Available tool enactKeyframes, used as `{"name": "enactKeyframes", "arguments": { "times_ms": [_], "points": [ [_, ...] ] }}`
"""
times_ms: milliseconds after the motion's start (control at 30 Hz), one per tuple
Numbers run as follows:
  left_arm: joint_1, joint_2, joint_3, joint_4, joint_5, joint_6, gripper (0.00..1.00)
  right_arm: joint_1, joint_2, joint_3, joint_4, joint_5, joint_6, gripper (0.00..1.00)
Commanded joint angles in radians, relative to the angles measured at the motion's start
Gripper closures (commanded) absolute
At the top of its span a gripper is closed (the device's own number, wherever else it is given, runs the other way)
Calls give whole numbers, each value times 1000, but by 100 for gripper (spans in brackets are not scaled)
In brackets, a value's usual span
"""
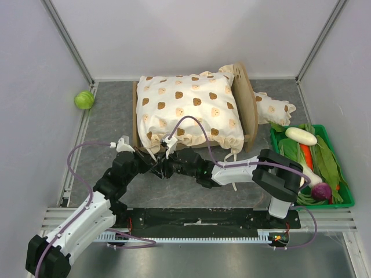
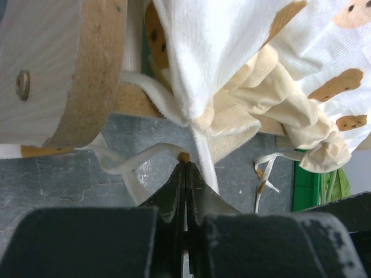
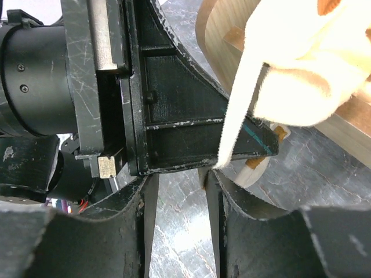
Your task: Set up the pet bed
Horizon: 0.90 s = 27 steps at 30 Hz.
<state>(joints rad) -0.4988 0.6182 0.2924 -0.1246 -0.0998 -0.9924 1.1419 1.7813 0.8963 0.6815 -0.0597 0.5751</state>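
The pet bed [image 1: 250,107] stands mid-table with its rounded headboard on the right. A cream bear-print cushion [image 1: 188,110] lies on it. Both grippers meet at the bed's near-left corner. My left gripper [image 1: 152,157] [image 2: 185,165] is shut, pinching the brown-tipped end of a cushion tie [image 2: 145,161] just below the wooden rail [image 2: 87,75]. My right gripper [image 1: 169,156] [image 3: 179,179] stands open right in front of the left gripper's black body [image 3: 179,116]. Another white tie [image 3: 235,124] hangs from the cushion [image 3: 301,63] and touches the right finger's tip.
A small frilled bear-print pillow [image 1: 277,110] lies behind the headboard. A green tray [image 1: 342,204] of toy vegetables sits at the right edge. A green ball-like vegetable [image 1: 84,99] rests at the far left by the wall. More loose ties [image 2: 266,168] trail on the grey mat.
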Motion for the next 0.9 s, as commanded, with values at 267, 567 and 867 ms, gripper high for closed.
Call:
{"name": "enactKeyframes", "arguments": {
  "times_ms": [267,567,867],
  "points": [
    [-20,43,-25,52,112,-31,98,-1,-195,-37,-82,61,-153,41],
    [-20,68,-19,77,112,-32,98,-8,-286,-89,-106,145,-156,41],
    [-18,48,-19,69,110,-34,98,-83,-303,-79,-286,187,-91,47]
  ]
}}
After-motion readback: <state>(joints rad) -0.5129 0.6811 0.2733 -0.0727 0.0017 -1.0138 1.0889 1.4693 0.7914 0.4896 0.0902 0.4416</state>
